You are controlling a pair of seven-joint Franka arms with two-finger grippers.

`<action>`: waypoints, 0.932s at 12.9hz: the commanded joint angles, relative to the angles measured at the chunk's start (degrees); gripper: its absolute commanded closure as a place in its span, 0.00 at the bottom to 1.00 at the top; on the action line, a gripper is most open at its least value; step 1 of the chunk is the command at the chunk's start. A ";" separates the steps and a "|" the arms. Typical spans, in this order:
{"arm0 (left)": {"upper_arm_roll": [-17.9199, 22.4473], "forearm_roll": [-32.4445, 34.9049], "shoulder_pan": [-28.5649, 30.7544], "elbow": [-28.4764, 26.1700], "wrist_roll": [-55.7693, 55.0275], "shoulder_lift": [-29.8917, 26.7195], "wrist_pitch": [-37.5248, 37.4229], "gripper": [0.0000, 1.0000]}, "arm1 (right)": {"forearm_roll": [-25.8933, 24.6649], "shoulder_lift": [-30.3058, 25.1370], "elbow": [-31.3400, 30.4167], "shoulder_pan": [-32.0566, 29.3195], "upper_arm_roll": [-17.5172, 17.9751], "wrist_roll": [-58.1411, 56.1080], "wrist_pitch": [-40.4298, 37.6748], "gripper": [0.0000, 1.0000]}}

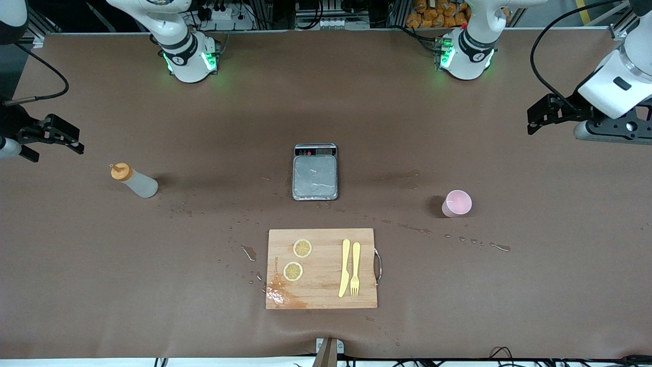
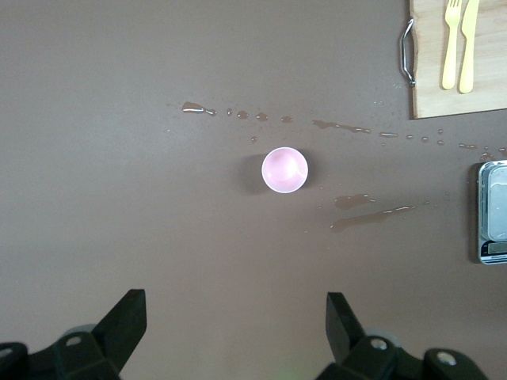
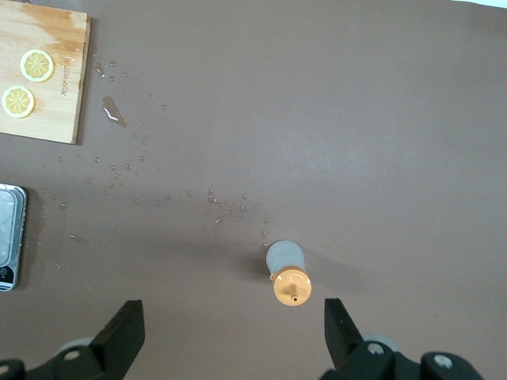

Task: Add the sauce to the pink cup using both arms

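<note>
The sauce bottle, greyish-white with an orange cap, stands upright on the brown table toward the right arm's end. In the right wrist view its cap and nozzle point up at the camera. My right gripper hangs open high over the table, well away from the bottle, holding nothing. The pink cup stands upright toward the left arm's end. My left gripper hangs open high over the table, well apart from the cup and holding nothing.
A small kitchen scale sits mid-table. Nearer the camera lies a wooden cutting board with two lemon slices, a yellow knife and a fork. Liquid drops and smears dot the table between the board, cup and bottle.
</note>
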 commanded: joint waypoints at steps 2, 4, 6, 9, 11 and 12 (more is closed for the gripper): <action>-0.17 -0.14 0.31 1.12 0.62 0.65 -1.11 0.00 | 0.10 0.05 0.14 -0.76 0.44 0.11 -0.28 0.00; -0.09 -0.22 0.74 0.68 0.88 0.65 -1.11 0.00 | 0.01 0.14 0.14 -0.59 0.36 0.11 -0.28 0.00; -0.17 -0.14 1.10 -1.24 1.14 0.65 -1.02 0.00 | 0.01 0.49 0.23 -0.67 0.36 0.11 -0.36 0.00; -0.26 -0.22 1.01 -2.13 1.05 2.23 -0.32 0.00 | 0.01 0.67 0.32 -1.55 0.36 0.02 -0.36 0.00; -0.26 -0.14 1.01 -3.18 1.05 3.63 1.69 0.00 | 0.01 0.75 0.15 -2.68 0.36 0.11 -0.63 0.00; -0.43 -0.14 0.83 -4.23 1.05 3.90 2.93 0.00 | 0.19 0.75 0.23 -3.48 0.36 0.19 -1.93 0.00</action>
